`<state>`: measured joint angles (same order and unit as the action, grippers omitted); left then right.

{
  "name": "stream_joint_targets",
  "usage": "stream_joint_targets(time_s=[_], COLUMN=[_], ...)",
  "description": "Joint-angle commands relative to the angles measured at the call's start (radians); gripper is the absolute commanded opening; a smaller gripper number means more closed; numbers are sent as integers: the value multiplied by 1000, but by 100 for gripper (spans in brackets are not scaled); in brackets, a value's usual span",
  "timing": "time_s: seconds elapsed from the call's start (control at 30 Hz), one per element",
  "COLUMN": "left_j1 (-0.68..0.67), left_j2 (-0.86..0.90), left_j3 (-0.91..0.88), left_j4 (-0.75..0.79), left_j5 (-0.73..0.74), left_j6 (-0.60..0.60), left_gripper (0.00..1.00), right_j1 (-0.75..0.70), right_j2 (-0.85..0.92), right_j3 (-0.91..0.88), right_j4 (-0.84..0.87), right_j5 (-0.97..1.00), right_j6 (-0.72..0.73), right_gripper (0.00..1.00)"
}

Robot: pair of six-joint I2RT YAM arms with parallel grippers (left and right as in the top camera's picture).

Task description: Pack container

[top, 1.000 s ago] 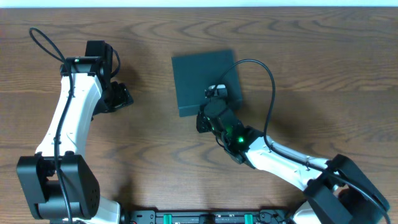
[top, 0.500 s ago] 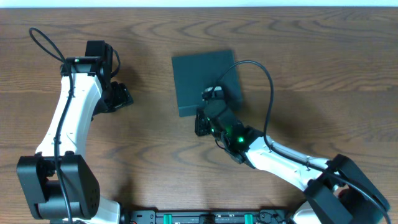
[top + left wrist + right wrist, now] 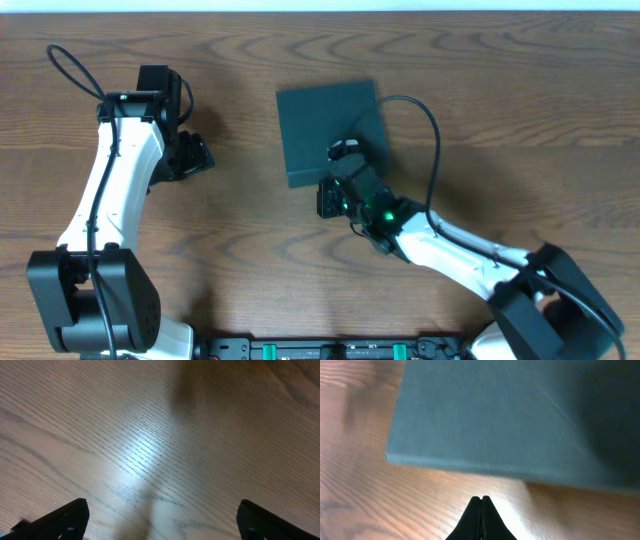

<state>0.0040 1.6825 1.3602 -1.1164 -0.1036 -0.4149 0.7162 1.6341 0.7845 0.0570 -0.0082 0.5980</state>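
- Container (image 3: 330, 130): one dark teal-black square cardboard box. It lies flat on the wooden table (image 3: 520, 80) near the centre, turned a little off square. The lid looks to be down, so you likely cannot load it until the flap is raised.
- Right gripper (image 3: 333, 193): clenched, tips pressed together, grasping nothing. It sits low, just beside the container's near edge. Your right wrist view shows the pinched tip (image 3: 481, 501) aimed at the box wall (image 3: 510, 415), with a strip of bare wood between them. Judged purpose: closed tips make a thin wedge, suited to slipping under the flap or nudging the box.
- Black cable (image 3: 428, 115): it runs from the right arm and arcs above the container's right corner. Watch that it does not snag the lid.
- Left gripper (image 3: 195, 155): released, fingers (image 3: 67, 516) spread wide with only bare wood between them. It is well apart to the left, probably parked clear and ready to take hold.
- Goods for packing: none in view.
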Motion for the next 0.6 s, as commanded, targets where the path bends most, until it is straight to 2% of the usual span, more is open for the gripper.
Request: stream_joint_targets(time_s=[0.0,0.23,0.57], left_j1=[3,3,3], left_j2=[5,5,4], left_j3=[-3,-3,-3], left_j4=[-2,-2,-2], left_j5=[0,0,0], left_j6=[-4,-4,-4], left_gripper=[95,95,95], right_j1=[-2,-2,3], right_j2=[40,117,111], right_j3=[67,152,156], right_j4=[-14,-56,-54], right_j5=[-3,2,36], right_j6=[-18,-38,-55], right_gripper=[2,2,2])
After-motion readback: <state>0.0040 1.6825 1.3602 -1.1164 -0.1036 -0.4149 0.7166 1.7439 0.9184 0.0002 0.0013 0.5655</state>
